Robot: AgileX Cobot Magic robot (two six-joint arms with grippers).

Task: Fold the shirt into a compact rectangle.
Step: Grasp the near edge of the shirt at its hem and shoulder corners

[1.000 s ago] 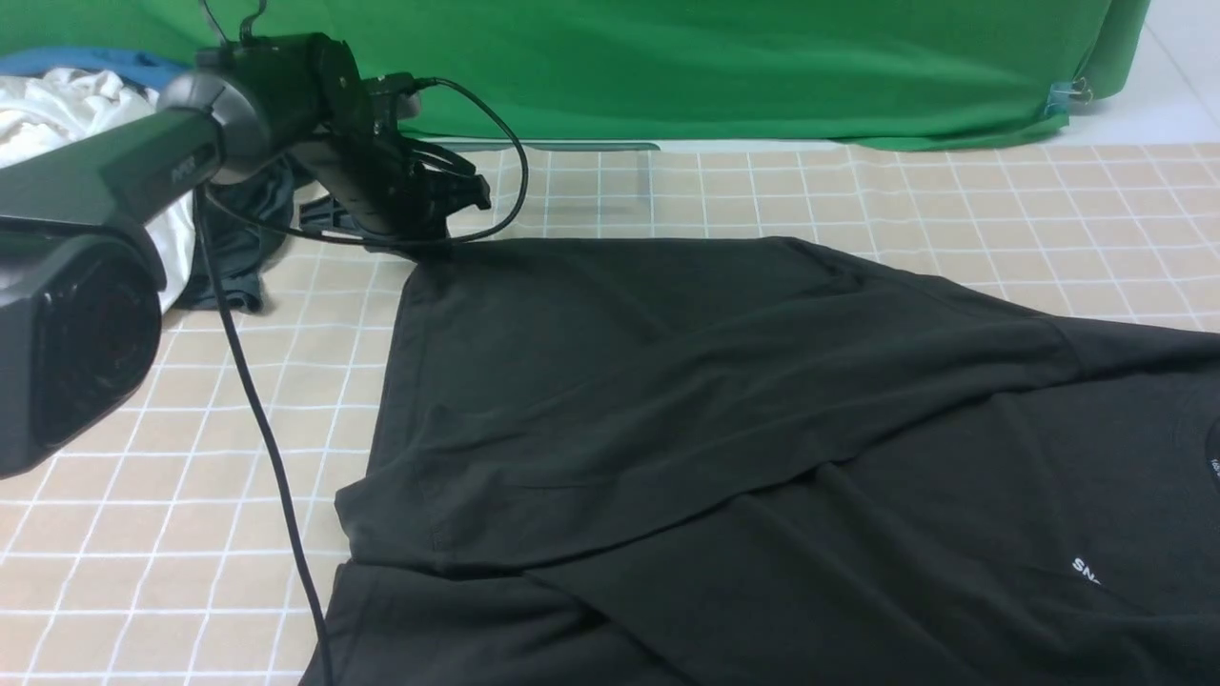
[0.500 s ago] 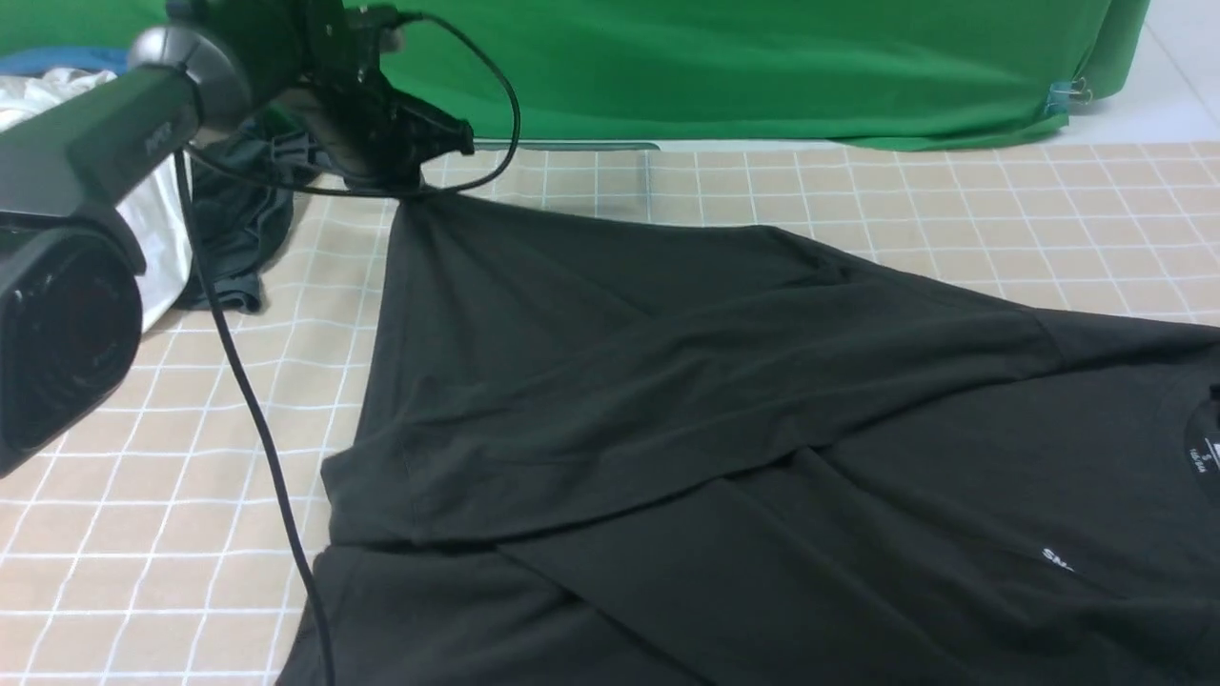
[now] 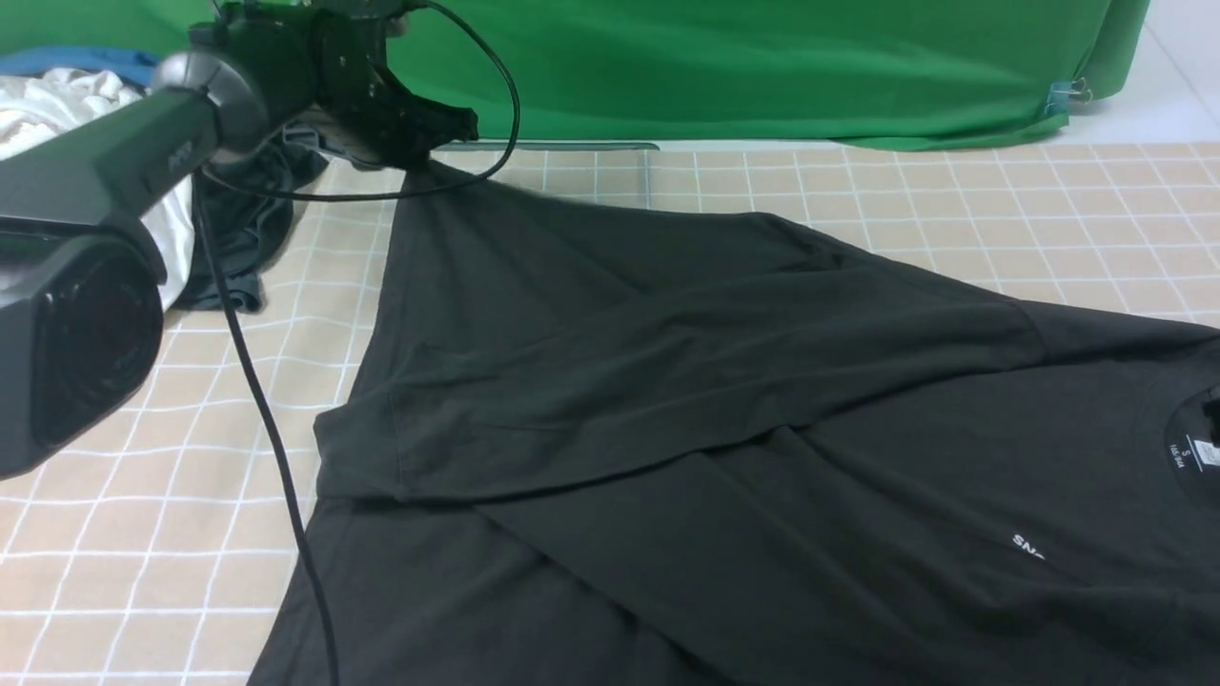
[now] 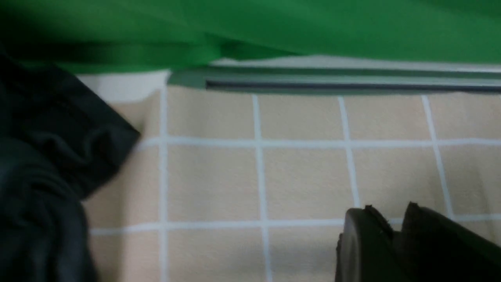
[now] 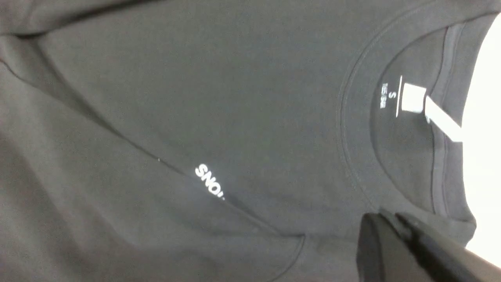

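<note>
The black shirt (image 3: 715,381) lies spread over the checked tablecloth (image 3: 143,534), one side folded across its front. My left gripper (image 3: 419,157) hangs above the far left of the table, shut on the shirt's far corner, and the cloth runs taut up to it. In the left wrist view the fingers (image 4: 360,243) stand close together with dark cloth between them. My right gripper (image 5: 385,215) is out of the front view. Its jaws are nearly shut and empty above the shirt's collar. The white print (image 5: 209,182) and the neck label (image 5: 413,98) show.
A white garment (image 3: 57,105) and a dark grey garment (image 3: 243,229) lie at the far left, right beside the left gripper. A green backdrop (image 3: 715,67) closes off the back edge. The left arm's cable (image 3: 257,400) hangs down over the cloth.
The left gripper has risen and moved back with the shirt's corner, pulling the cloth taut. The shirt has slid left, bringing more of the collar into the front view.
</note>
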